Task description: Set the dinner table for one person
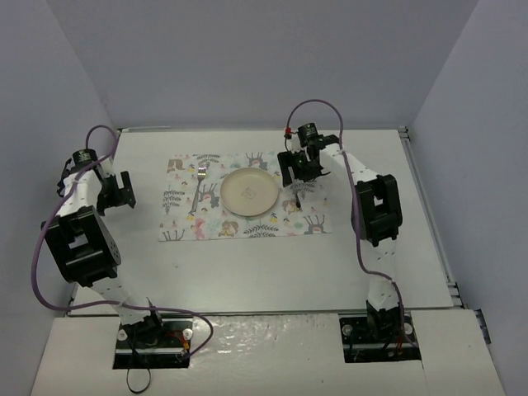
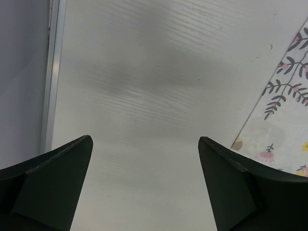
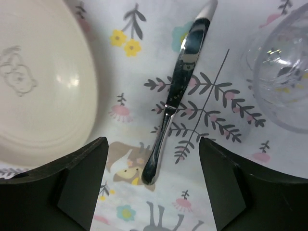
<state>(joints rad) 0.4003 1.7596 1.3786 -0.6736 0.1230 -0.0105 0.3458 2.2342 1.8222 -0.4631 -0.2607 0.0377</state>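
Knife [image 3: 175, 91] placement, right arm. My right gripper [image 3: 153, 149] hangs over it, fingers spread wide and gripping nothing. The knife lies flat on the printed mat [image 3: 216, 159], at 3 o'clock of the plate [image 3: 38, 96], clear of its rim. Glass [image 3: 284, 72] near, at 2 o'clock of the knife in my wrist view. Fork [image 1: 196, 188] at 9 o'clock of the plate. Mat sits mid dinner table [image 1: 247, 272]. My left gripper [image 2: 144, 139] gapes over bare tabletop. Judgement: I should rise straight up, fingers wide, with no drift toward the glass, so the handle isn't nudged.
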